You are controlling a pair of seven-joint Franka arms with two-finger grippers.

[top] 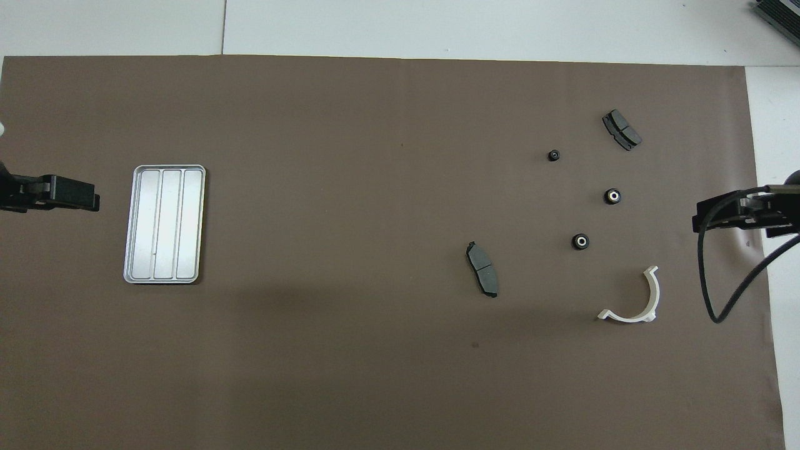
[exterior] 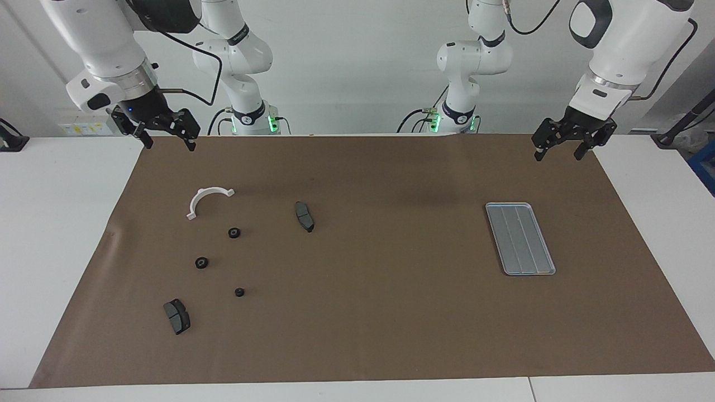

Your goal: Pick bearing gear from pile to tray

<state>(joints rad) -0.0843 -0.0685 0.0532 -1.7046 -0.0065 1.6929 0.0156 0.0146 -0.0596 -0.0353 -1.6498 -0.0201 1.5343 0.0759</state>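
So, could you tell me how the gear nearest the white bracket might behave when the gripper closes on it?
The gear lies flat on the mat, so it probably won't roll. Small and round, it may slip sideways from a pinch. It looks rigid. Both grippers hang open, away from it.

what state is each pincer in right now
Left pincer: open, holding nothing, up over the mat's edge by the tray.
Right pincer: open, holding nothing, up over the mat's edge by the white bracket.
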